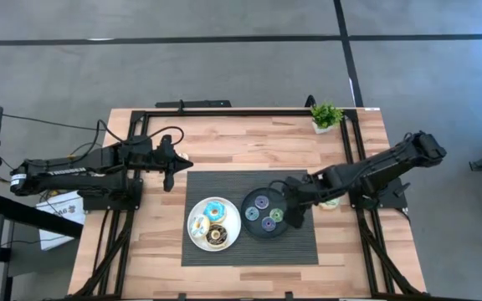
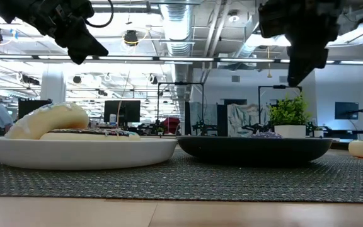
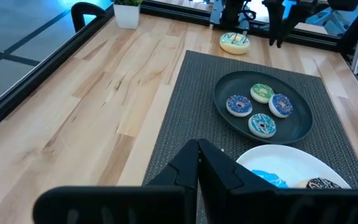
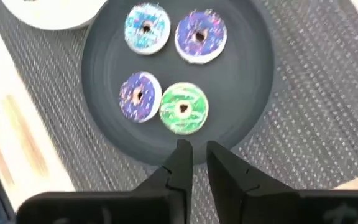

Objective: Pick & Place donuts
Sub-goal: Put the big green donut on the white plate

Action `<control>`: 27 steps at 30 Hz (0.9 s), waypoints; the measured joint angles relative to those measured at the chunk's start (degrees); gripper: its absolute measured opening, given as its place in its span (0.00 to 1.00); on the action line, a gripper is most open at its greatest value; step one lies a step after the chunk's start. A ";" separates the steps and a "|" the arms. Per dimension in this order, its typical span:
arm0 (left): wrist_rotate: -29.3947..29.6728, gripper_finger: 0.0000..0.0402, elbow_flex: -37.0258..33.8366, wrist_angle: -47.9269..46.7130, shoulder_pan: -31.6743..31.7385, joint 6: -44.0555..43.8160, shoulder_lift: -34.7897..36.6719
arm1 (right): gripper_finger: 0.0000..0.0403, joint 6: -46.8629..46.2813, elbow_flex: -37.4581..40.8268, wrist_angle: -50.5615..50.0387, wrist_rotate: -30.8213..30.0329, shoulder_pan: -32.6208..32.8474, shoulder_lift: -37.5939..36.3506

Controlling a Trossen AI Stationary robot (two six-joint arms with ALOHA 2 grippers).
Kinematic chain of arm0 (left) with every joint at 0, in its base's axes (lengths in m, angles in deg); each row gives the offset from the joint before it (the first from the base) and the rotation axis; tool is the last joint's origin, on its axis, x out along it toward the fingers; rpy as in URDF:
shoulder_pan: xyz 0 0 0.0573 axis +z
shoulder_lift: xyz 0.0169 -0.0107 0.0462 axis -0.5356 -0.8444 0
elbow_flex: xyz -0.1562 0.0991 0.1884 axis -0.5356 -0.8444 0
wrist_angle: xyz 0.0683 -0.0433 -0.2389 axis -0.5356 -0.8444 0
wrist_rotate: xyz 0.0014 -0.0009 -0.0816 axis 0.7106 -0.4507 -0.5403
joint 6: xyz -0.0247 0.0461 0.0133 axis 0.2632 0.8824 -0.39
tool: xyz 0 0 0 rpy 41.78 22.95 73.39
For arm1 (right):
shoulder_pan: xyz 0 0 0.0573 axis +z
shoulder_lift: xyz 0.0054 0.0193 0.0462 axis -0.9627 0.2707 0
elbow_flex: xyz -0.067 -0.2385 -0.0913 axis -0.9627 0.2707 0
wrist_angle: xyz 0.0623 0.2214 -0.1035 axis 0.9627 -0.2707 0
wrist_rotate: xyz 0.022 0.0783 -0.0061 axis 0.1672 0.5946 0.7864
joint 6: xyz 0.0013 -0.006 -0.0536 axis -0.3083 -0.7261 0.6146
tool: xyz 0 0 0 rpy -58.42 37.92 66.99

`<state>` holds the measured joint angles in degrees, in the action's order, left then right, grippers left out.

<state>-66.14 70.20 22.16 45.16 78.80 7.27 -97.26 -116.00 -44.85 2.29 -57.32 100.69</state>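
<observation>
Right gripper, fingers nearly together and empty, hangs over the black plate rim; four small donuts lie just ahead. They look light, stiff, flat: pinch across a ring's edge

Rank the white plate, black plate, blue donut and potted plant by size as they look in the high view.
1. white plate and black plate: look alike, so not ranked against each other.
2. potted plant
3. blue donut, slightly smaller than the plant's leafy spread.
</observation>
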 joint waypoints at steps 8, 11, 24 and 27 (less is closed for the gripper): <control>0.07 0.00 0.00 0.00 0.00 4.56 -0.01 | 0.06 -2.14 0.01 1.46 3.27 -2.48 0.97; 0.18 0.00 0.00 0.49 0.00 5.91 0.01 | 0.01 -1.41 0.04 1.99 5.09 -2.57 0.09; 0.35 0.07 -0.02 2.03 0.00 5.65 -1.29 | 0.00 -4.12 5.97 2.26 7.86 -5.44 -7.69; 0.35 0.09 -0.02 2.09 0.00 4.83 -1.26 | 0.00 -4.67 5.95 -5.38 7.49 -6.22 -10.86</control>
<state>-65.79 70.18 24.25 45.16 83.63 6.01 -101.93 -110.05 -50.23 9.77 -63.54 89.84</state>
